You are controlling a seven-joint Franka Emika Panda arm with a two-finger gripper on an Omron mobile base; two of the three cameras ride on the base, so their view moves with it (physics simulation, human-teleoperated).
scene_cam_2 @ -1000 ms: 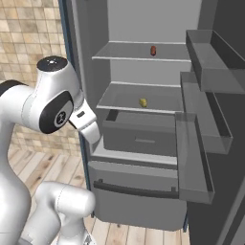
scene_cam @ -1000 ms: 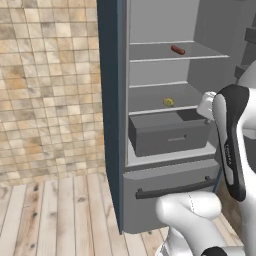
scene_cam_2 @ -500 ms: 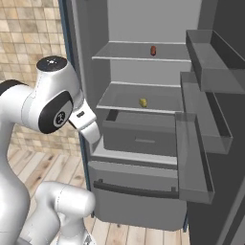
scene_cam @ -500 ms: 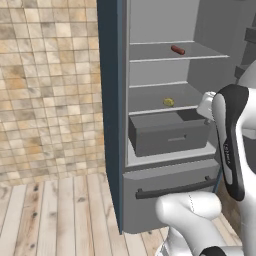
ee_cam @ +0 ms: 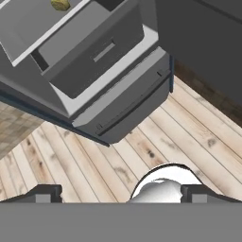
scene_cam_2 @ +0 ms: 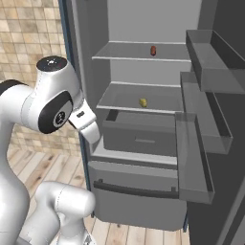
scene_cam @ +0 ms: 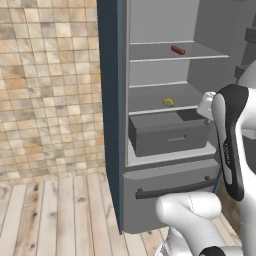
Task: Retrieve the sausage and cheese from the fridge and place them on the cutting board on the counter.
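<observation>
The fridge (scene_cam: pixel 150 165) is running off the top edge in both base views, the cheese (ee_cam: pixel 60 4) is being clipped by the hand view's top edge, and the sausage (scene_cam_2: pixel 153 50) is showing too small for any surface detail.

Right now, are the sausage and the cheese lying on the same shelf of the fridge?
No, the sausage lies on the upper shelf of the fridge, while the cheese sits on the shelf below it.
</observation>
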